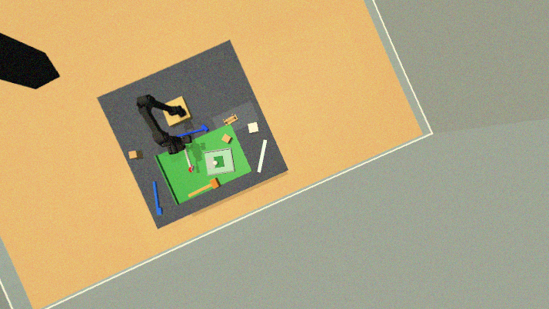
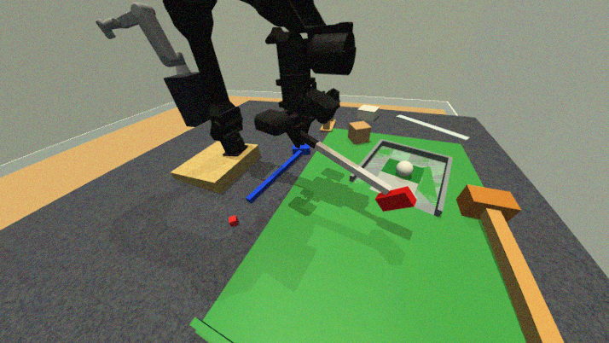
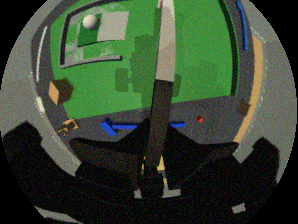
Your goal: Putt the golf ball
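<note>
The white golf ball [image 1: 215, 163] [image 2: 404, 168] [image 3: 90, 21] is on the raised dark green square [image 2: 420, 174] [image 3: 87, 37], inside the grey-walled frame [image 1: 233, 165] [image 2: 445, 183] [image 3: 92, 62]. The pale ramp [image 2: 394, 183] [image 3: 115, 25] leads up to the square. My gripper [image 2: 304, 137] [image 3: 153, 121] is shut on the dark grip of the red putter. The putter's red head [image 1: 191, 169] [image 2: 396, 199] hangs above the green mat [image 1: 181, 184] [image 2: 362, 290] [image 3: 205, 65], short of the ramp and apart from the ball. Its pale shaft [image 2: 351, 167] [image 3: 166, 50] slants down from the fingers.
An orange mallet [image 1: 214, 183] [image 2: 488, 200] lies along the mat's side. A blue club [image 1: 192, 132] [image 2: 275, 175] [image 3: 125, 126] lies beside the mat near the arm's wooden base block [image 2: 213, 166]. A wooden cube [image 1: 227, 138] [image 2: 359, 132] stands beyond the frame. A small red cube [image 2: 233, 220] [image 3: 200, 119] lies on the table.
</note>
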